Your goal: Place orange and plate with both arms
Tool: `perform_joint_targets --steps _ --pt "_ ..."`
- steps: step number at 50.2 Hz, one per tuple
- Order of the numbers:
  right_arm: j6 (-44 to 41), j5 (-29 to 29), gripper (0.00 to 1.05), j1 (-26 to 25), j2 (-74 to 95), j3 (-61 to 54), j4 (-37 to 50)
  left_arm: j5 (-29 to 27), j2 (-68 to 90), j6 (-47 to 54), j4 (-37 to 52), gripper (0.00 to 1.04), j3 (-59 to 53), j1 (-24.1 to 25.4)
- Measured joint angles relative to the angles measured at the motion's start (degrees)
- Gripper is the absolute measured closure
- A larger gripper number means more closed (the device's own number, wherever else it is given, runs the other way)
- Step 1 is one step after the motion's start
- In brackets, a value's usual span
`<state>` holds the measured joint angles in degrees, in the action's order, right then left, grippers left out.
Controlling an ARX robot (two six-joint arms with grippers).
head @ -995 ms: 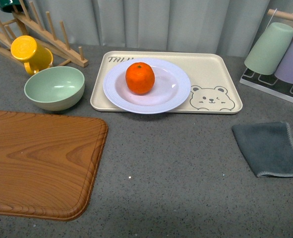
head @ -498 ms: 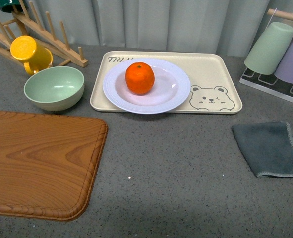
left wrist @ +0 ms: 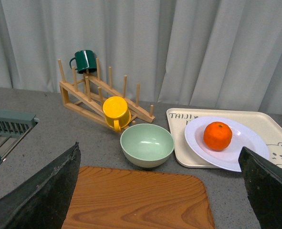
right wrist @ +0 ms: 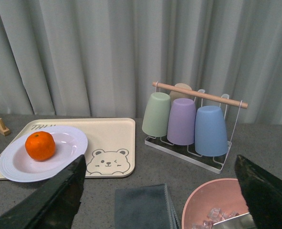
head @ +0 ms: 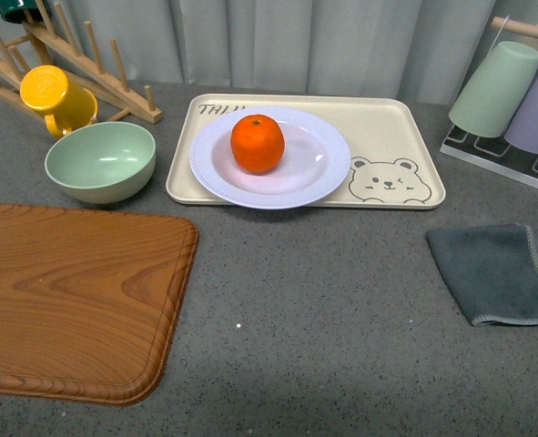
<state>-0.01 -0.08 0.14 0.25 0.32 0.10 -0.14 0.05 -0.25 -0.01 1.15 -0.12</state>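
Observation:
The orange (head: 257, 143) rests in the white plate (head: 319, 177), a little left of the plate's centre. The plate lies on the left half of the beige bear tray (head: 396, 137) at the back of the counter. Neither arm shows in the front view. In the left wrist view my left gripper (left wrist: 159, 146) is open and held well back above the wooden board, with the orange (left wrist: 217, 135) and plate (left wrist: 245, 148) far ahead. My right gripper (right wrist: 160, 157) is open too, high over the grey cloth, with the orange (right wrist: 40, 145) and plate (right wrist: 69, 143) off to one side.
A pale green bowl (head: 100, 161) stands left of the tray, and a yellow mug (head: 55, 97) hangs on a wooden rack (head: 96, 64). A wooden board (head: 68, 291) fills the front left. A grey cloth (head: 496, 273), a cup rack (head: 501, 91) and a pink bowl (right wrist: 217, 205) are on the right.

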Motion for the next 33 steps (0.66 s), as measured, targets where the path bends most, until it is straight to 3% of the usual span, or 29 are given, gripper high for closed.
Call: perform_joint_targets --steps 2,33 --pt "0.1 0.0 0.07 0.0 0.0 0.0 0.0 0.0 0.0 0.0 0.0 0.06 0.0 0.0" --pt "0.0 0.0 0.09 0.0 0.0 0.0 0.0 0.0 0.0 0.0 0.0 0.06 0.0 0.0"
